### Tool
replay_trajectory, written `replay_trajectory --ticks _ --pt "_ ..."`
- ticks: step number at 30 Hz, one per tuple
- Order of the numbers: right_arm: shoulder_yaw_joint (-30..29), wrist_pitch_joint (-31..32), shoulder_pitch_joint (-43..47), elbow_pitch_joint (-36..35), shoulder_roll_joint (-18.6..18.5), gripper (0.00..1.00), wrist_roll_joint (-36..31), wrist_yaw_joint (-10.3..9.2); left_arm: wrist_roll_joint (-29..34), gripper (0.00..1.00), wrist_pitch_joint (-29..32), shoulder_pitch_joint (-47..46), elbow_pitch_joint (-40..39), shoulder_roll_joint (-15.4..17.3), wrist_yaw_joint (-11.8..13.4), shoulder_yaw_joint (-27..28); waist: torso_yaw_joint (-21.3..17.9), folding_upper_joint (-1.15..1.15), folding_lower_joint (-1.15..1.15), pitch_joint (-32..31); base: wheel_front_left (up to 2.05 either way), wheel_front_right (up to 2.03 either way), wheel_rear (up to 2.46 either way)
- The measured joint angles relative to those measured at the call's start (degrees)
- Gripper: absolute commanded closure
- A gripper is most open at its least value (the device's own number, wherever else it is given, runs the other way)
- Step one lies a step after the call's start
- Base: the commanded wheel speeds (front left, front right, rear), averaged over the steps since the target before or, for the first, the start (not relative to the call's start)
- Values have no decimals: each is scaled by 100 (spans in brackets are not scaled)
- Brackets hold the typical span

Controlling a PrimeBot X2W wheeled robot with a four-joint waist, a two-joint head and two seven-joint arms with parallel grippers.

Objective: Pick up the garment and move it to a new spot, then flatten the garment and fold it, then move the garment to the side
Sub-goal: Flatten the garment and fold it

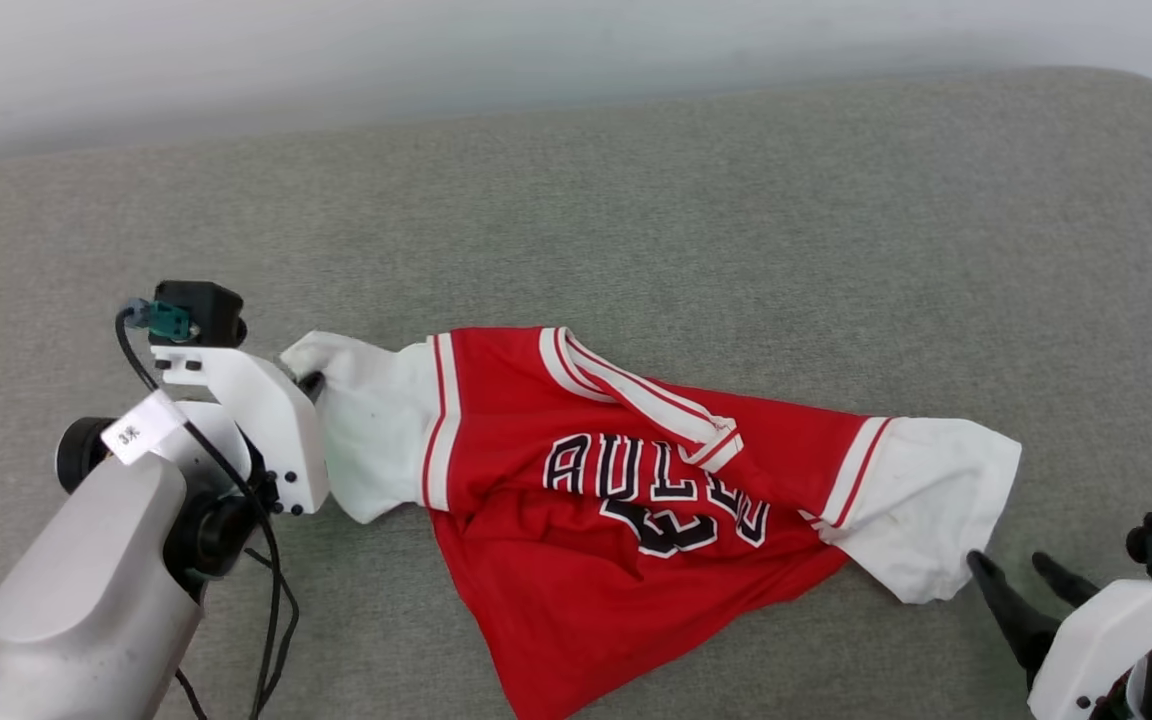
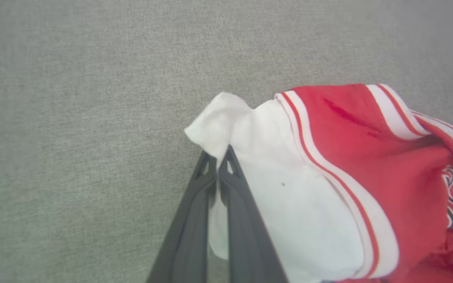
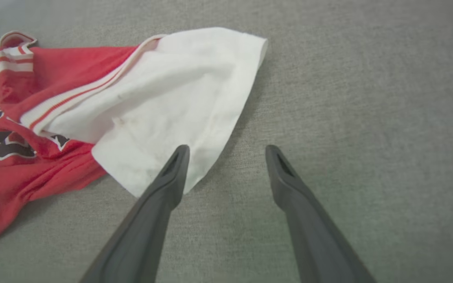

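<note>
The garment (image 1: 626, 480), a red jersey with white sleeves and dark block letters, lies crumpled across the grey-green cushion. My left gripper (image 1: 308, 384) is shut on the hem of its left white sleeve (image 2: 289, 188); in the left wrist view the two fingers pinch the cloth at the sleeve's corner, where my left gripper (image 2: 219, 154) meets it. My right gripper (image 1: 1011, 565) stands open just beside the right white sleeve (image 3: 179, 98). In the right wrist view its left finger (image 3: 171, 177) overlaps the sleeve's lower edge, with my right gripper (image 3: 226, 149) over bare cushion.
The grey-green fabric surface (image 1: 636, 200) stretches wide behind and around the jersey. A pale wall or floor band (image 1: 436, 60) runs beyond its far edge. A black cable (image 1: 271, 600) hangs by my left forearm.
</note>
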Motion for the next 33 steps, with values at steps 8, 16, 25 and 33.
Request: replay_trajectory --ticks 8,16,25,33 --pt "287 1065 -98 -77 -222 0 283 0 180 100 -479 375 -931 44 316 81 302 0 0 19 0 0 0" --pt "586 1792 -289 444 -285 0 302 0 220 100 -597 564 -1361 26 445 54 536 0 0 206 0 0 0" --pt "652 1745 -492 747 -365 100 463 2 246 100 -828 640 -1408 57 461 90 562 0 0 154 0 0 0" --pt "52 1123 -615 154 -690 100 188 0 511 100 -1407 576 -1435 163 582 278 512 0 0 -261 0 0 0"
